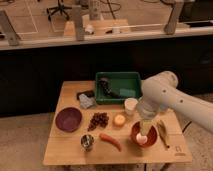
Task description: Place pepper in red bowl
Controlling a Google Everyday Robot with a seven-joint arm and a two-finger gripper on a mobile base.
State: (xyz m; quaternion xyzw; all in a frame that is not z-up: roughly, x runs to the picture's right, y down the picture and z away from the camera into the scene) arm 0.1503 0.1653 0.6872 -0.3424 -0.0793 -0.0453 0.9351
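The pepper [110, 141], slim and orange-red, lies on the wooden table [65, 150] near the front, between a small steel cup [87, 142] and the red bowl [134, 134]. It is just left of the bowl and apart from it. My white arm reaches in from the right and points down. My gripper [142, 137] hangs over the inside of the red bowl and hides part of it. The gripper is clear of the pepper, about a bowl's width to its right.
A dark purple bowl [68, 119] stands at the left. Dark grapes [98, 120], a small round orange thing [119, 120] and a white cup [131, 105] sit mid-table. A green bin [118, 87] is at the back. A long yellowish-brown thing [162, 134] lies right of the red bowl.
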